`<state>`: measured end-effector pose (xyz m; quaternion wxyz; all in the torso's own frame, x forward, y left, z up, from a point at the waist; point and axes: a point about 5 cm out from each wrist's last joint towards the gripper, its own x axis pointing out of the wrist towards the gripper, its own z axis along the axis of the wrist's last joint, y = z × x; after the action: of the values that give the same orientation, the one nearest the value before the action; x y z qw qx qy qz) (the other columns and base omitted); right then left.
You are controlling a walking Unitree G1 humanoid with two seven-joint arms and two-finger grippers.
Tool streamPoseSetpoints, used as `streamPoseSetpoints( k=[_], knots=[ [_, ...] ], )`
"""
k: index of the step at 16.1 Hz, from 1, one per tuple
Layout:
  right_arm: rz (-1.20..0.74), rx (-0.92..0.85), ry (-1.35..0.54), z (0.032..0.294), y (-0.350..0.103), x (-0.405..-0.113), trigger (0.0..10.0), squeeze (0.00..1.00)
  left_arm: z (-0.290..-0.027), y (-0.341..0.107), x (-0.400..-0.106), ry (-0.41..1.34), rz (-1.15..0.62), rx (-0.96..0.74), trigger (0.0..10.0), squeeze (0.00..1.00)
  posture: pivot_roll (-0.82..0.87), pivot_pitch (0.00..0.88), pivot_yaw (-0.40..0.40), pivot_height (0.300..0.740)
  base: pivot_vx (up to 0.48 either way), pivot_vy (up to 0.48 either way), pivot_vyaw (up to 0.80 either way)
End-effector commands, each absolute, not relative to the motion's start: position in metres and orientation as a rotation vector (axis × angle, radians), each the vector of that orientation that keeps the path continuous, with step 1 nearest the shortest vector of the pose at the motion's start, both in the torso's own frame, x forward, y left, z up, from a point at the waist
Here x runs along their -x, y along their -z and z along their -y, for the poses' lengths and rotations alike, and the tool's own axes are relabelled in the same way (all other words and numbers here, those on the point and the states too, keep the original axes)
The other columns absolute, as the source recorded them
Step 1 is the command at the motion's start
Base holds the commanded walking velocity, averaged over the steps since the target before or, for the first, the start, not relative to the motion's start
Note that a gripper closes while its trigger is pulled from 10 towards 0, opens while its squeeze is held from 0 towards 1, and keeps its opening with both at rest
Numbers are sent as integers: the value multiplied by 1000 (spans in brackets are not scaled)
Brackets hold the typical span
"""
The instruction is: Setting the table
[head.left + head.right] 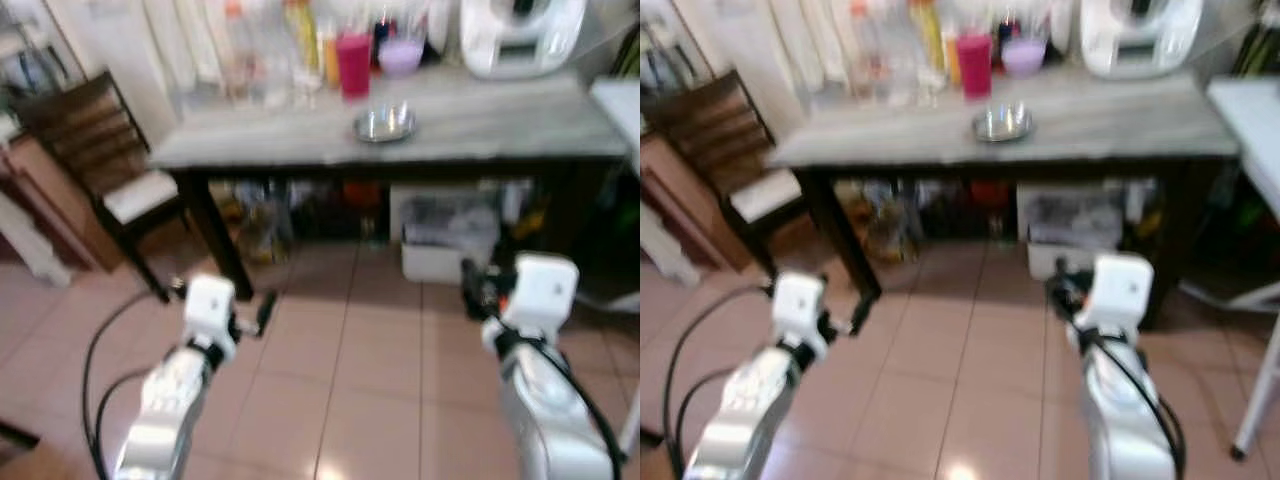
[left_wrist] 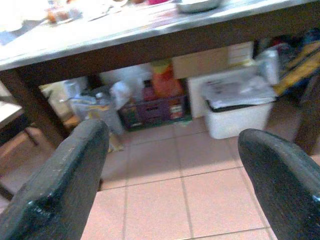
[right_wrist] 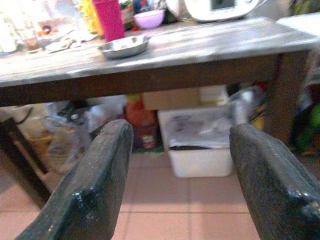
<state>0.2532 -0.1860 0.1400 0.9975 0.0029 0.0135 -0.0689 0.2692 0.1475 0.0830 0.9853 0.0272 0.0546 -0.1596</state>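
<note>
Approach step: robot is facing the worktop from the tiled floor, not yet within reach. Left gripper and right gripper are hanging low, jaws wide, empty. Steel bowl is sitting mid-worktop, near the front edge. Next move likely calls for stepping closer, raising an arm.

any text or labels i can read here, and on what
None can be read.
Bottles at the back of the table: labels blurred.
White appliance: its panel is too blurred to read.
White bin under the table: dark marks on its lid, not legible.
</note>
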Motion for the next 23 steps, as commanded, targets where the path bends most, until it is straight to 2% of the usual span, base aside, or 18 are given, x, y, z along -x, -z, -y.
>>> streamPoseSetpoints(
  k=[1,4,14,19,23],
  knots=[
    [-21,-23,121,180,-142,-255,10000,0,-151,-91,-274,331,-89,-67,10000,0,-239,31,140,740,0,0,0],
    [-20,-21,120,180,-142,-256,10000,0,-150,-91,-273,349,-89,-55,10000,0,-238,31,138,740,0,-240,0],
    [-21,-40,133,181,-142,-256,10000,0,-148,-90,-271,375,-96,-41,10000,0,-240,37,140,740,0,-480,0],
    [-21,-36,131,181,-143,-256,10000,0,-147,-90,-270,381,-100,-42,10000,0,-241,40,137,740,0,-424,-651],
    [-17,-37,130,181,-143,-257,10000,0,-147,-90,-271,387,-100,-40,10000,0,-240,36,137,740,0,-426,0]
  ],
)
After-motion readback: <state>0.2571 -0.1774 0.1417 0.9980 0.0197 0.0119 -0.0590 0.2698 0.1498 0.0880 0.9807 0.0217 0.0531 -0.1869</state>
